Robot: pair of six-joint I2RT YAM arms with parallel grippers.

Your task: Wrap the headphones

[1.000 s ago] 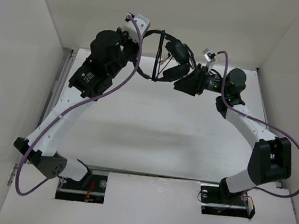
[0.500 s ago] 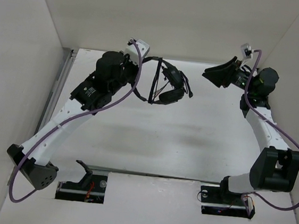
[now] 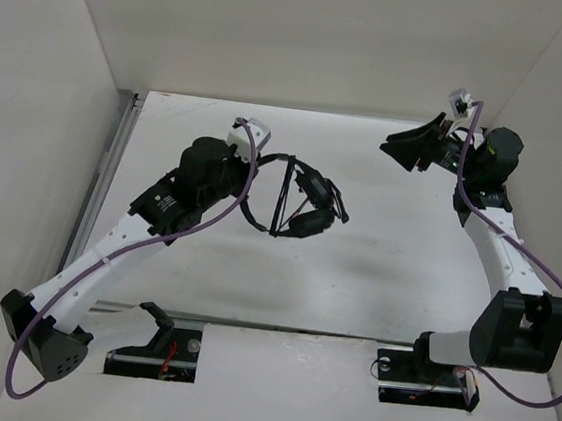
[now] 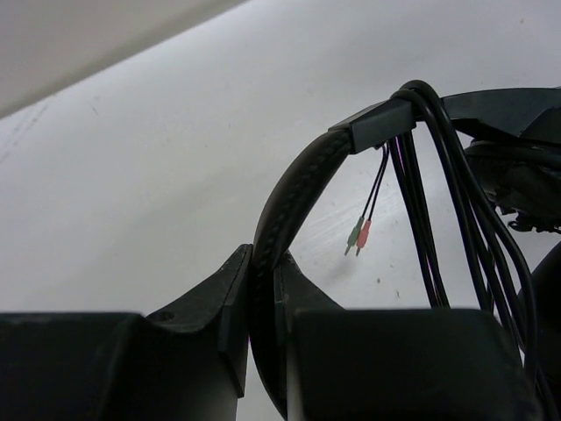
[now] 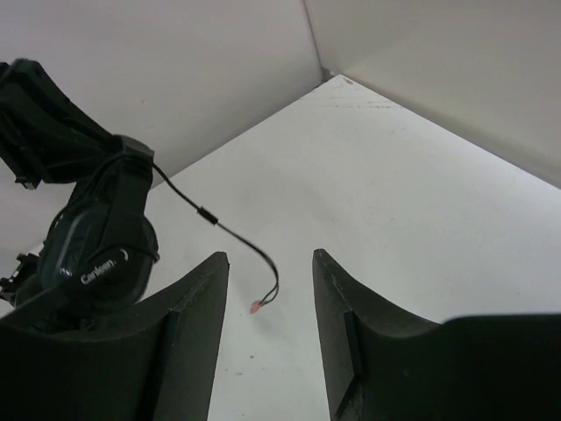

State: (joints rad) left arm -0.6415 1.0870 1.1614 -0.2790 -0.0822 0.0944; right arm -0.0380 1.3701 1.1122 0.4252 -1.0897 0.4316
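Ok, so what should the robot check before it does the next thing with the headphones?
1. Left fingers gripping the headband: ok, clamped on it.
2. Cable wound over the headband: ok, several loops hang there.
3. Cable end tucked away: not ok, the plugs dangle loose.
4. Right fingers open and empty: ok.
5. Right fingers clear of the headphones: ok, well apart.
6. Headphones lifted off the table: ok.
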